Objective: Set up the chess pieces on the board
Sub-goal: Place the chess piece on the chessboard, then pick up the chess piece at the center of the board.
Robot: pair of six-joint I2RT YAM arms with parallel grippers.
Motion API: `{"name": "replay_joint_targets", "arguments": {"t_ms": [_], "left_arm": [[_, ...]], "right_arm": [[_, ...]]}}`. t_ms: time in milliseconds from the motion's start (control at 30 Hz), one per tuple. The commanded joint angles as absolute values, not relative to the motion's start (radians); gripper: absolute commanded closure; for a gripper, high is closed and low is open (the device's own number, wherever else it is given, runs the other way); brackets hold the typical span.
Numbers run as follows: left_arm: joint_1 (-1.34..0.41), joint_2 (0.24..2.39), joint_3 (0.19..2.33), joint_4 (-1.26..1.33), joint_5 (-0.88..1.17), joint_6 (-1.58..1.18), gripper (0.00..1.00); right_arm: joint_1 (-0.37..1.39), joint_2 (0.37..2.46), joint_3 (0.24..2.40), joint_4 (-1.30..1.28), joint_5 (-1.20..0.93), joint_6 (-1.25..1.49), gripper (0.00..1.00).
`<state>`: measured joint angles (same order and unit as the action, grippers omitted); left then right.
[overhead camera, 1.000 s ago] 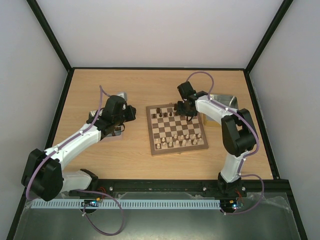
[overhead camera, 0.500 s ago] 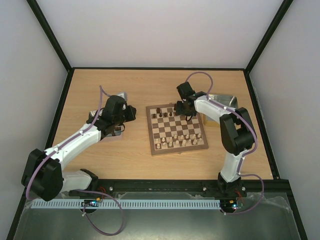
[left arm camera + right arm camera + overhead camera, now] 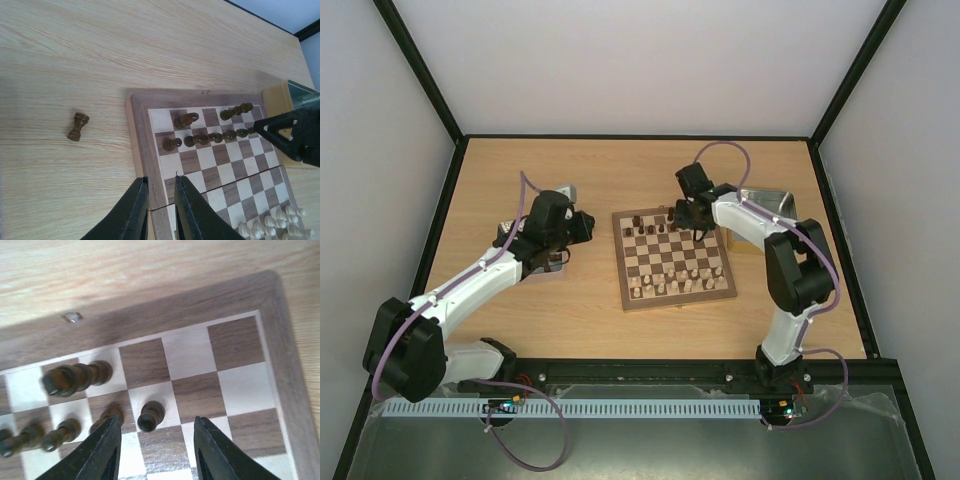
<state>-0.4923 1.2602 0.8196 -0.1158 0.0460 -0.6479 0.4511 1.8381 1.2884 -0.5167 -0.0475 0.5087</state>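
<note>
The right claw (image 3: pixel 157 427) is partly open and grips nothing. A dark pawn (image 3: pixel 151 415) stands upright between its fingertips, and neither finger (image 3: pixel 107 450) touches it. The pawn is on a cream square in the second row from the far border of the board (image 3: pixel 235 300). More pawns (image 3: pixel 65 432) stand in the same row to its left. One dark piece (image 3: pixel 75 377) stands upright on the back row. A small metal fitting (image 3: pixel 72 316) is set into the far border. From above, the right claw (image 3: pixel 692 224) is over the far right part of the board (image 3: pixel 680 301). A metal tray (image 3: pixel 767 200) lies just beyond that corner, partly hidden by the arm. The pale pieces (image 3: pixel 675 280) fill the two near rows. The left claw (image 3: pixel 161 178) is only narrowly parted, with nothing between its fingers (image 3: pixel 135 212), and it hangs over the board's left border. From above, this claw (image 3: pixel 582 225) is just left of the board. Its camera shows the pawn row (image 3: pixel 210 137) with upright pieces (image 3: pixel 236 110) behind it on the back row. A loose dark piece (image 3: pixel 77 126) lies on its side on the table (image 3: pixel 75 50), left of the board and apart from it.
</note>
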Motion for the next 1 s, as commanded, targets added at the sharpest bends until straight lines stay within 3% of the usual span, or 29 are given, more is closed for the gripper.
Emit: {"name": "replay_joint_targets", "arguments": {"t_ms": [0, 400, 567, 733, 833, 967], "left_arm": [[-0.494, 1.248, 0.831, -0.051, 0.115, -0.61, 0.82], [-0.637, 1.178, 0.792, 0.323, 0.289, -0.411, 0.81], [-0.643, 1.158, 0.753, 0.412, 0.311, -0.332, 0.76], [-0.639, 1.19, 0.812, 0.182, -0.003, -0.433, 0.58], [-0.618, 1.244, 0.853, 0.009, -0.101, -0.501, 0.57], [-0.536, 1.344, 0.89, -0.157, -0.08, -0.564, 0.57]], "right_arm": [[0.448, 1.688, 1.275, -0.51, -0.018, 0.538, 0.58], [0.448, 1.334, 1.119, -0.253, -0.511, 0.524, 0.5], [0.448, 1.197, 1.044, -0.146, -0.564, 0.544, 0.45], [0.448, 1.164, 1.022, -0.209, -0.438, 0.556, 0.46], [0.448, 1.155, 0.996, -0.219, -0.4, 0.571, 0.46], [0.448, 1.146, 0.945, -0.194, -0.392, 0.602, 0.46]]}}
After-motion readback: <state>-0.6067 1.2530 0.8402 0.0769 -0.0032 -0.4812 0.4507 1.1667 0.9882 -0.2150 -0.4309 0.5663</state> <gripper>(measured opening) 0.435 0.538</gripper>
